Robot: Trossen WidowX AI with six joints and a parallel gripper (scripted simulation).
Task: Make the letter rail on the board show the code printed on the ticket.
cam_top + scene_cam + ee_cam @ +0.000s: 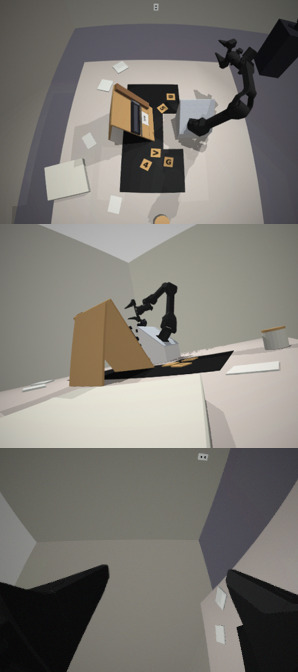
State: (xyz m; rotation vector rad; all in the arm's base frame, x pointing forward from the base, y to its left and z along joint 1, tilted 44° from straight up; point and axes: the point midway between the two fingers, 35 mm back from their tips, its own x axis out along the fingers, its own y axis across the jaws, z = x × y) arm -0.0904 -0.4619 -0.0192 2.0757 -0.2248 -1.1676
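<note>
The slanted wooden board (119, 115) (89, 348) stands left of the arm in the top view. Its dark letter rail (136, 118) shows no tile. The white ticket (145, 118) beside the rail is too small to read surely. Tile B (170, 96) and tile 5 (162, 108) lie toward the top of the black mat (133, 182). Tile V (155, 152), tile 4 (145, 164) and tile G (168, 161) lie on its lower part. My gripper (218, 48) (127, 313) (167, 573) is open and empty, raised high, far from the tiles.
The arm stands on a pale block (197, 108). A brown ledge (131, 96) runs along one board edge. A cream box (67, 180) (130, 414), several white cards and a wood-topped cylinder (161, 220) (275, 339) stand around the counter. A dark box (277, 49) is beyond the arm.
</note>
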